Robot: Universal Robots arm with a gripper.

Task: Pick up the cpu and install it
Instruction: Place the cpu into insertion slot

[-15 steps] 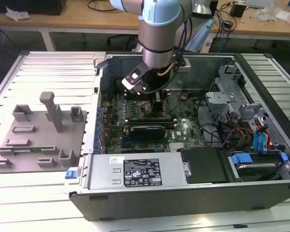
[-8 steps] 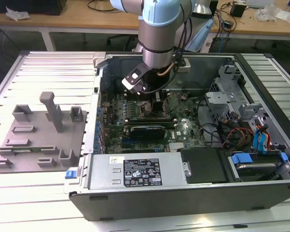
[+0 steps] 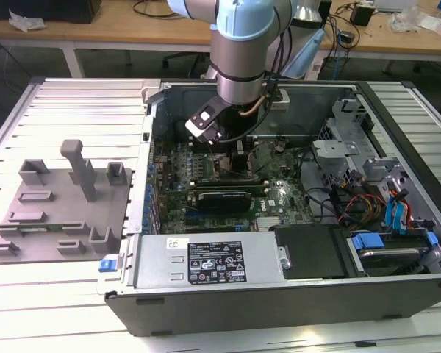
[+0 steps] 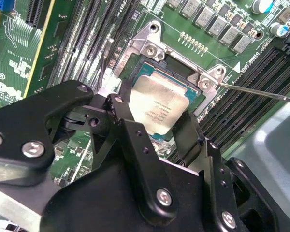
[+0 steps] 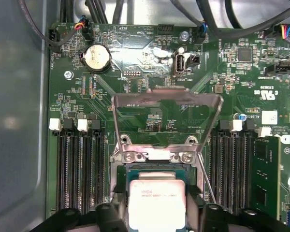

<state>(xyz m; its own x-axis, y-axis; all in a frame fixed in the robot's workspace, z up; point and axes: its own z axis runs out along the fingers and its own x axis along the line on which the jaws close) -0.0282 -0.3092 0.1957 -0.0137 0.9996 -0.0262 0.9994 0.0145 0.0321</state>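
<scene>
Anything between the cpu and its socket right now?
Nothing visible. The cpu sits between the fingers right at the socket frame. The hinged bracket stands swung open, off the opening, and the thin lever rod lies off to one side.

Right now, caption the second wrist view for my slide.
The gripper holds the cpu at the open socket frame on the green motherboard.
</scene>
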